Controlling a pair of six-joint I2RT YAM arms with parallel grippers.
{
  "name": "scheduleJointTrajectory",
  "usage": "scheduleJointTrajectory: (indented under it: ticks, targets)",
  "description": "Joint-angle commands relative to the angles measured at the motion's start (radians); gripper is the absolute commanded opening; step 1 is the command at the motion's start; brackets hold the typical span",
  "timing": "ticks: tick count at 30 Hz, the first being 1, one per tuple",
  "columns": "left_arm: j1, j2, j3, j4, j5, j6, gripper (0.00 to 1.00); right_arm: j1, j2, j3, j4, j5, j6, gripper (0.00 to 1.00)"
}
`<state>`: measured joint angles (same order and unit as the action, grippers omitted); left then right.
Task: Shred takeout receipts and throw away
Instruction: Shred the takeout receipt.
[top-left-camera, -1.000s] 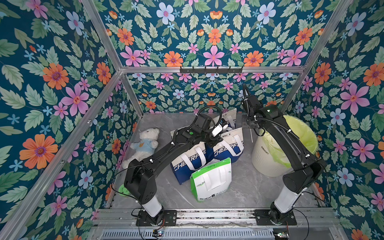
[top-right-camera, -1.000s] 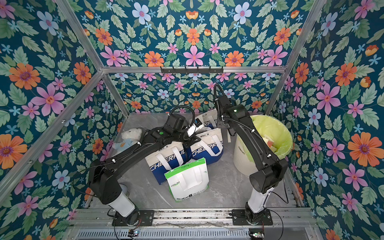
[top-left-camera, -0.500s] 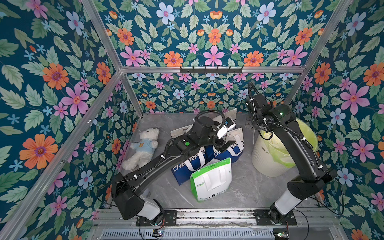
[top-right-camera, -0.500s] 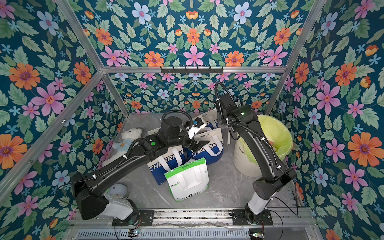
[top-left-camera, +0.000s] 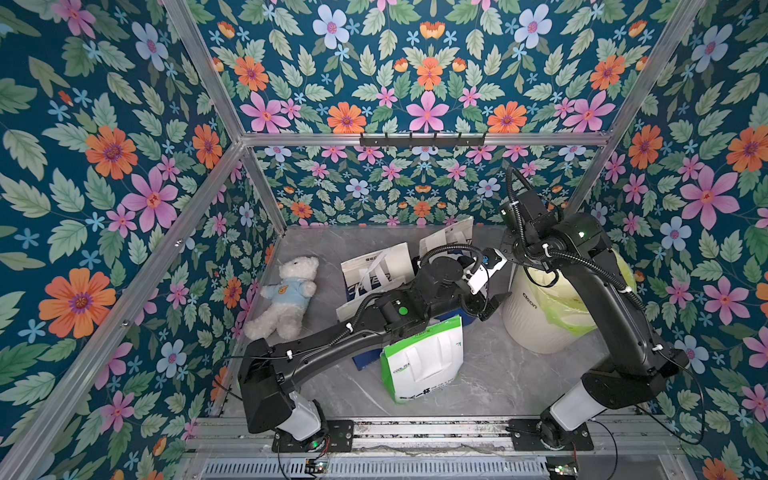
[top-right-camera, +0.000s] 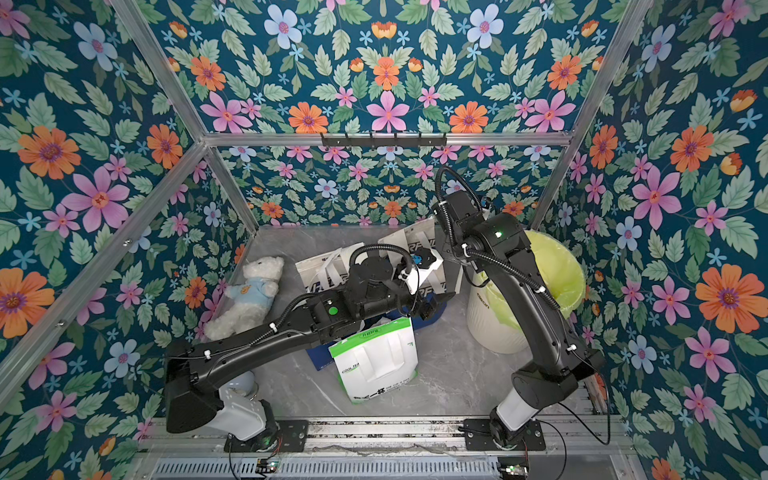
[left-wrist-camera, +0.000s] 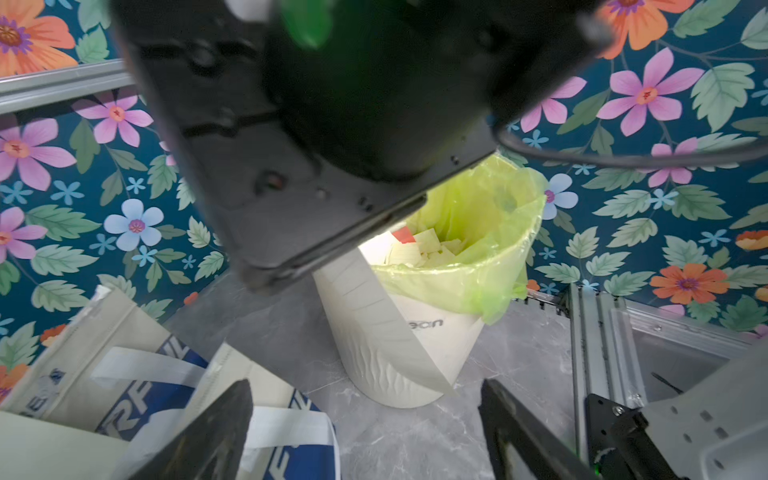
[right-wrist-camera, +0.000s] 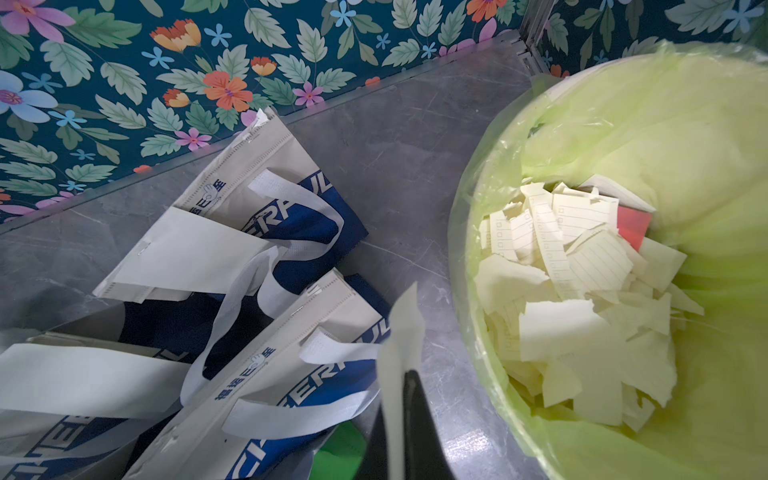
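grey counter: lined bin at 3 o'clock, blue-white bags from centre to 12. right jaws pressed together on a torn receipt strip. it hangs at the bin's 9 o'clock side, looks outside the rim, tip over bare counter. left jaws spread wide, empty, near it. shreds lie in the bin. risk: if released here, the floppy strip drops btwn bin & bags, not in. prob needs shifting over the liner mouth 1st, or it may catch the rim.

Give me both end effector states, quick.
Left end effector: open, holding nothing.
Right end effector: closed on a receipt strip.
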<state>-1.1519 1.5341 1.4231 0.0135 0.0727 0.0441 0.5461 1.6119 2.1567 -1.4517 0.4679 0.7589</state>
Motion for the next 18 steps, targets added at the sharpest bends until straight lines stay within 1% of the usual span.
scheduleJointTrajectory:
  ticks: [1,6,7,10,16,17,18]
  targets:
    - [-0.031,0.003,-0.011,0.114,-0.068,-0.052,0.89,0.002,0.0,-0.007,-0.039,0.019,0.046,0.0]
    - [-0.062,0.032,-0.011,0.159,-0.171,-0.083,0.86,0.002,-0.013,-0.018,-0.025,0.003,0.058,0.0]
    - [-0.065,0.039,-0.008,0.166,-0.191,-0.088,0.84,0.002,-0.016,-0.02,-0.021,-0.002,0.059,0.0]
    - [-0.068,0.062,-0.005,0.186,-0.268,-0.116,0.74,0.001,-0.026,-0.032,-0.011,-0.017,0.062,0.0]
    - [-0.068,0.1,-0.001,0.2,-0.349,-0.153,0.44,0.0,-0.043,-0.037,0.0,-0.053,0.052,0.0]
    - [-0.068,0.102,0.001,0.201,-0.36,-0.16,0.35,0.002,-0.043,-0.037,0.002,-0.065,0.047,0.0]
    - [-0.068,0.105,0.001,0.2,-0.37,-0.167,0.23,0.001,-0.043,-0.037,0.004,-0.078,0.042,0.0]
